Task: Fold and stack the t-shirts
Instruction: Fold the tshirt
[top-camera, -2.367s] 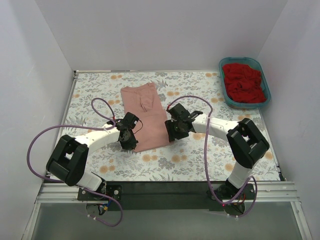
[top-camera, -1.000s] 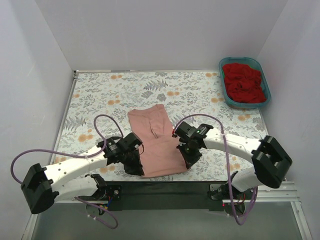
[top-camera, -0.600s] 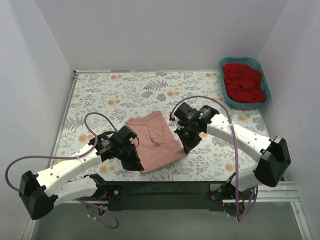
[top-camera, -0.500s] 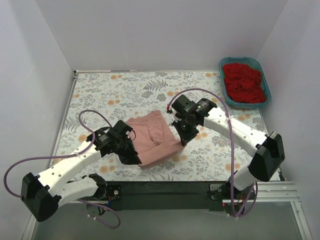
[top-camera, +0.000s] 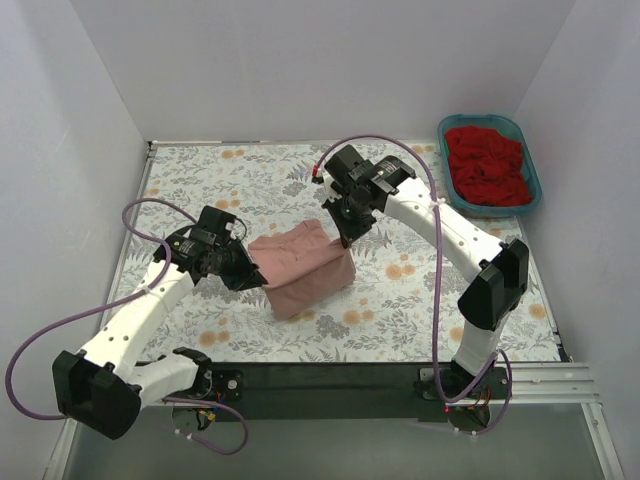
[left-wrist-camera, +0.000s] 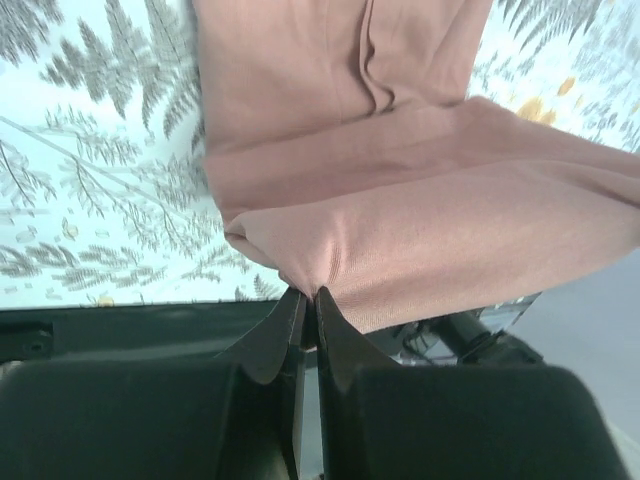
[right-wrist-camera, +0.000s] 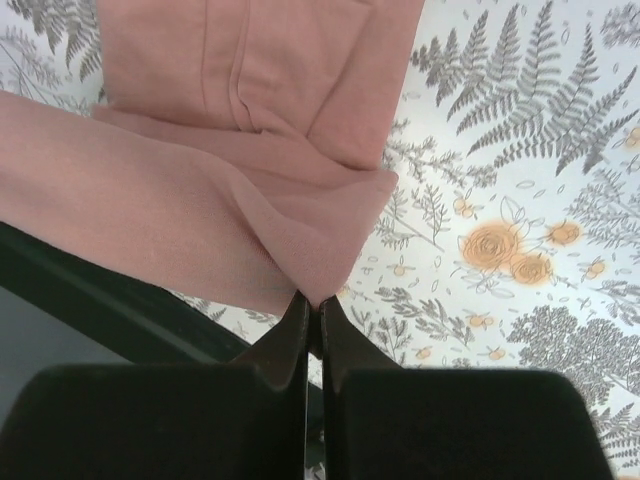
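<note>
Top external view catches us mid-fold. Our left gripper (top-camera: 252, 277) and right gripper (top-camera: 345, 238) each pinch a corner of the salmon-pink t-shirt (top-camera: 303, 268), holding that end raised above the rest of it near the middle of the floral cloth (top-camera: 200, 180). This fold is not yet laid flat. Our red t-shirt (top-camera: 487, 165) lies crumpled in the teal tub (top-camera: 536, 182) at the far right corner, so its folding and the stacking remain.

Floral cloth (top-camera: 420, 300), teal tub (top-camera: 481, 118), pink t-shirt (top-camera: 305, 268)

First t-shirt (top-camera: 300, 270) on table (top-camera: 200, 180) centre; second t-shirt (top-camera: 488, 165) in far-right tub (top-camera: 489, 209).
</note>
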